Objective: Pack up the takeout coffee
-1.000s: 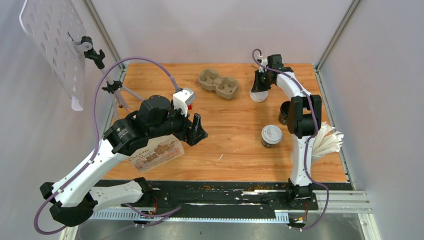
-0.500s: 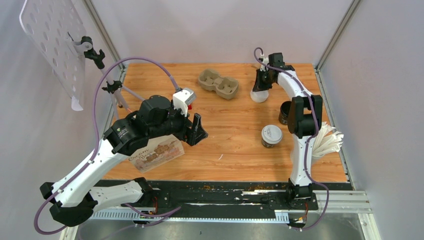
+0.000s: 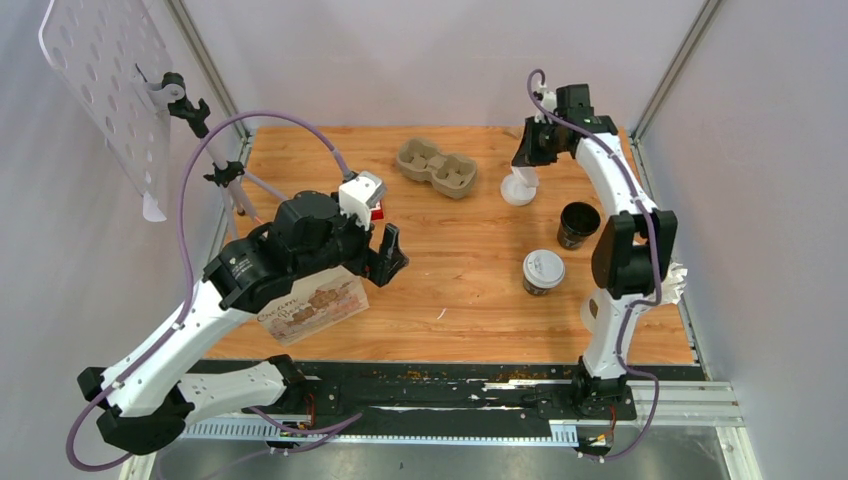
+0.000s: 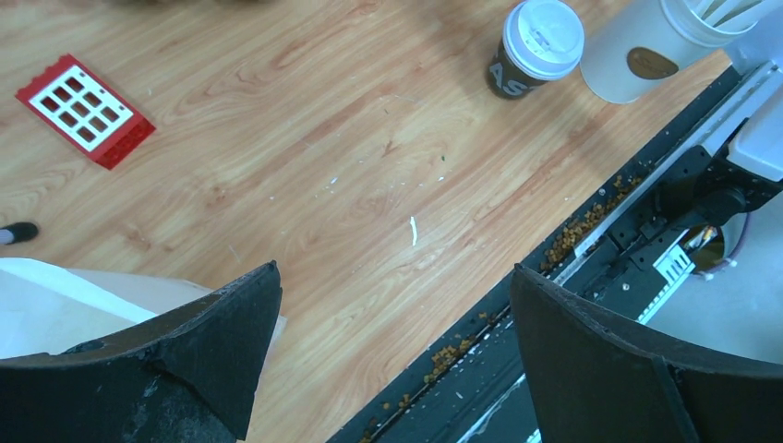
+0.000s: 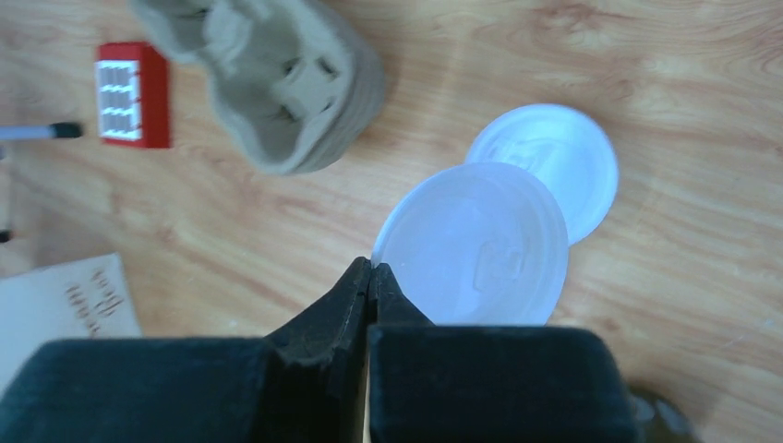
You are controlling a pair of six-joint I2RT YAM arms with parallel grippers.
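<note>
A lidded dark takeout cup (image 3: 543,271) stands right of centre; it also shows in the left wrist view (image 4: 540,41). A second dark cup (image 3: 578,222) stands open, without a lid, behind it. My right gripper (image 3: 527,160) (image 5: 370,265) is shut on the rim of a white plastic lid (image 5: 471,245), held in the air above another white lid (image 5: 554,161) that lies on the table (image 3: 517,194). My left gripper (image 3: 385,255) (image 4: 395,269) is open and empty above the table's front middle.
A grey-brown pulp cup tray (image 3: 436,167) (image 5: 286,83) sits at the back centre. A red brick (image 4: 83,111) (image 5: 132,92) lies near my left wrist. A printed paper bag (image 3: 310,305) lies front left. A white holder of white sticks (image 4: 646,51) stands at the right edge.
My right gripper has risen from the table with a white lid pinched in it. The right arm swung back, uncovering the open cup. The left arm shifted slightly.
</note>
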